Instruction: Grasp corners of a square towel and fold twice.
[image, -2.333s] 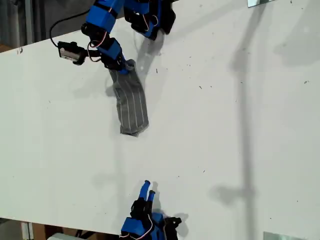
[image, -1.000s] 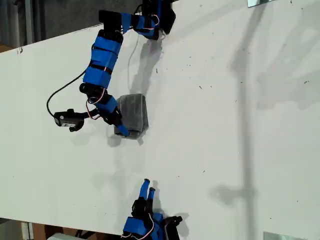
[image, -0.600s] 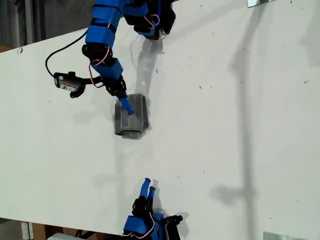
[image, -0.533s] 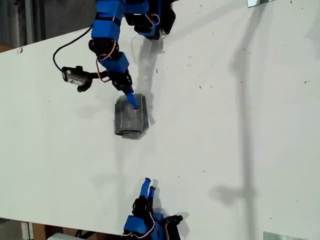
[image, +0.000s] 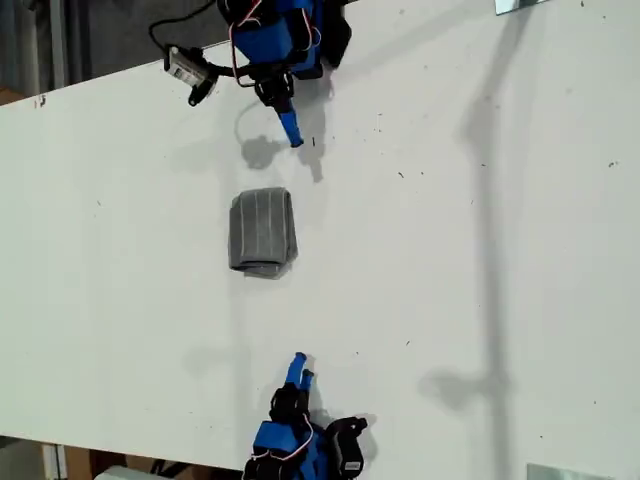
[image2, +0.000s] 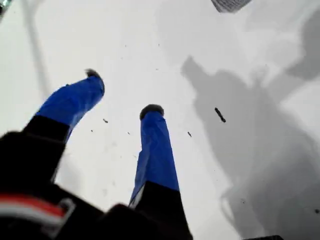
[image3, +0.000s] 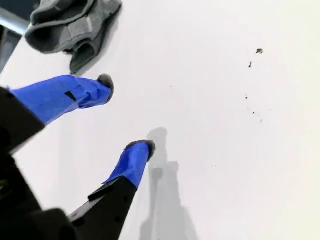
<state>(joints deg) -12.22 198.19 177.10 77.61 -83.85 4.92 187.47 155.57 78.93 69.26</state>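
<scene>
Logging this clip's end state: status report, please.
My first gripper open, empty. My second gripper open, empty. Towel folded into a small packet, lying free on the table. Nothing in the way.

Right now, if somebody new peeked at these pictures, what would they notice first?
Probably the towel, a grey striped cloth folded into a small bundle, lying alone in the middle of the white table. Next, the bright blue arms: one gripper near the exterior view's top edge, another gripper near its bottom edge, both well away from the towel.
</scene>
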